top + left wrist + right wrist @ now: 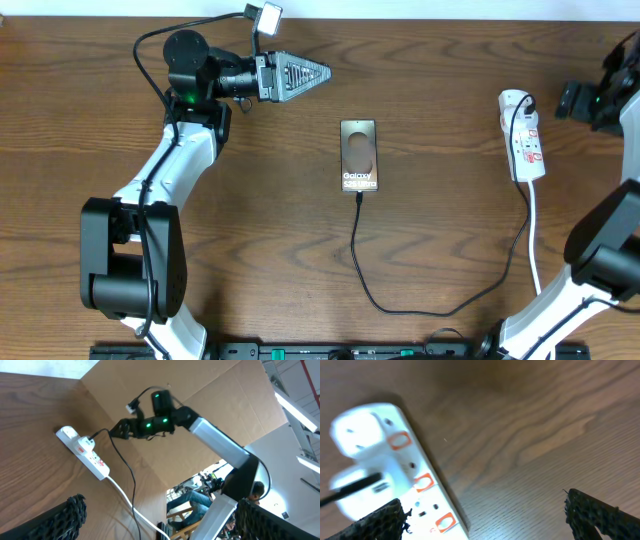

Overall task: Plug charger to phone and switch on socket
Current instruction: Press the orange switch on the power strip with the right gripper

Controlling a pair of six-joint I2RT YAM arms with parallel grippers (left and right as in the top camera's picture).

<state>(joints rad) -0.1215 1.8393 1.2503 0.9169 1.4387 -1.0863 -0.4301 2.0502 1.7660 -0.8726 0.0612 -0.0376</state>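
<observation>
Far right on the worktop lies the socket, light plastic likely to skid, so I'd press straight down on its switch; the right gripper beside it and the left gripper at the top middle both have jaws spread.

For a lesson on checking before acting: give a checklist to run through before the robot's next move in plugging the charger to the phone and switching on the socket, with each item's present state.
1. Charger tip at the phone: ok, it meets the phone's lower edge.
2. Charger's other end in the socket: ok, its plug sits in the strip.
3. Socket switch on: cannot tell, no view shows its state.
4. Right gripper free to press: ok, open, empty, near the socket.
5. Left gripper clear of the phone: ok, open, empty, apart from it.
</observation>
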